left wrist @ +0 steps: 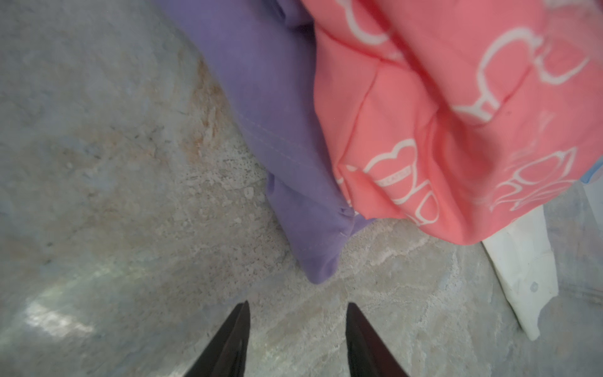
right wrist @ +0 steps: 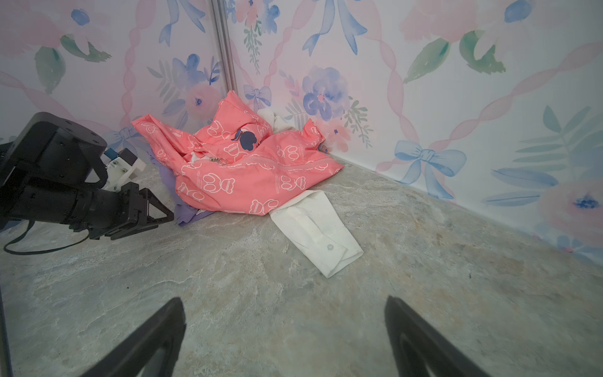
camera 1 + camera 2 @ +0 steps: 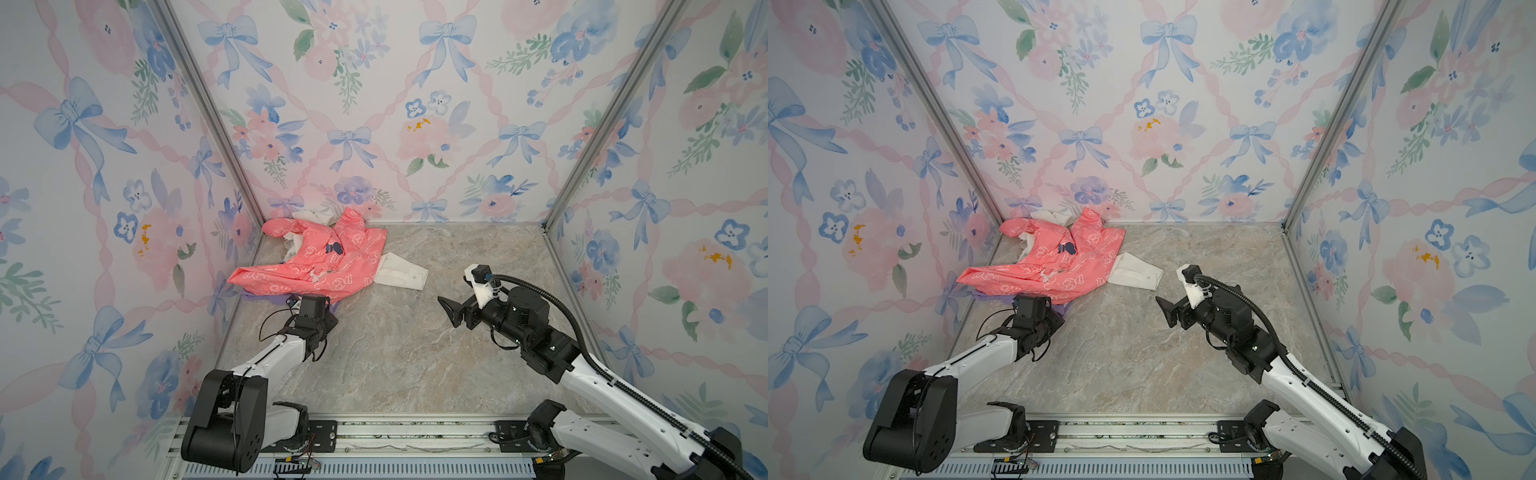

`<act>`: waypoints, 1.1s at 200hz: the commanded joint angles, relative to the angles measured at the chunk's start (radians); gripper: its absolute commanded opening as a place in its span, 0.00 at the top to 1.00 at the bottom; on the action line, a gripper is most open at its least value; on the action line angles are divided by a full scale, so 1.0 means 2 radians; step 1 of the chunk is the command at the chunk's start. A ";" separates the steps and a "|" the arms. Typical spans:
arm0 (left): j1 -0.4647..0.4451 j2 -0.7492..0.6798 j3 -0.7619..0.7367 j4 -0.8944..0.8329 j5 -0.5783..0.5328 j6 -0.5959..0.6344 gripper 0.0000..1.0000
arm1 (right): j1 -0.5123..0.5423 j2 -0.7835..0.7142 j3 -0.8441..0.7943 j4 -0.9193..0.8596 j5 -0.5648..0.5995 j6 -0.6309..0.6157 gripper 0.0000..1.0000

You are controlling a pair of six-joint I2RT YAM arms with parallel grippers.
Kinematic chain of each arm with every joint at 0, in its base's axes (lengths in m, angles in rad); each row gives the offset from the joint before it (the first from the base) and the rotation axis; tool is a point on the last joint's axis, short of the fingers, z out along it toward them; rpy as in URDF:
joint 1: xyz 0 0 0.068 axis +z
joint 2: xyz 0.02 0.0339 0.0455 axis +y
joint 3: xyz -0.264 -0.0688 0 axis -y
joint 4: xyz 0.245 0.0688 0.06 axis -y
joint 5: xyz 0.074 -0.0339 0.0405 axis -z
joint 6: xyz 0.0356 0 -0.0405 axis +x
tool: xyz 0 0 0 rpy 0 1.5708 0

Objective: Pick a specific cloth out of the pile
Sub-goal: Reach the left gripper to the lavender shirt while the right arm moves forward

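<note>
Left hand (image 1: 297, 306) is low over the worktop (image 3: 395, 353) at the near edge of the pile (image 3: 328, 262). Its two dark fingers stand partly apart with only bare stone between them. They pinch nothing. Just ahead of the fingertips lies a folded corner of the lavender cloth (image 1: 287, 130), near them but not touching.

Most of the cloth is buried. It sits under the coral-pink jacket (image 1: 456, 130), which drapes over it and covers nearly all of it. Only a strip and that corner poke out onto the worktop on the side facing the left arm. In a top view just a thin purple sliver (image 3: 1061, 309) shows beside the wrist. The white shirt (image 3: 401, 274) trails a buttoned cuff out from under the jacket on the other side, apart from the cloth.

Right hand (image 2: 284, 303) hangs well back from the pile, fingers spread wide and empty.

By this showing the task is barely begun. The target is found and approached, but no grasp is made. The left hand likely has to reach the corner, close on it and draw the cloth out from beneath the jacket.
</note>
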 commanded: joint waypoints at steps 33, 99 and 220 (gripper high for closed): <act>0.011 0.037 0.010 0.043 0.000 0.001 0.59 | 0.005 -0.016 -0.006 -0.016 0.009 0.002 0.03; 0.011 0.074 0.000 0.108 0.025 -0.008 0.73 | 0.005 -0.015 -0.007 -0.021 0.012 0.001 0.03; 0.017 -0.020 0.014 0.103 0.025 0.022 1.00 | 0.005 -0.027 -0.010 -0.030 0.019 0.000 0.03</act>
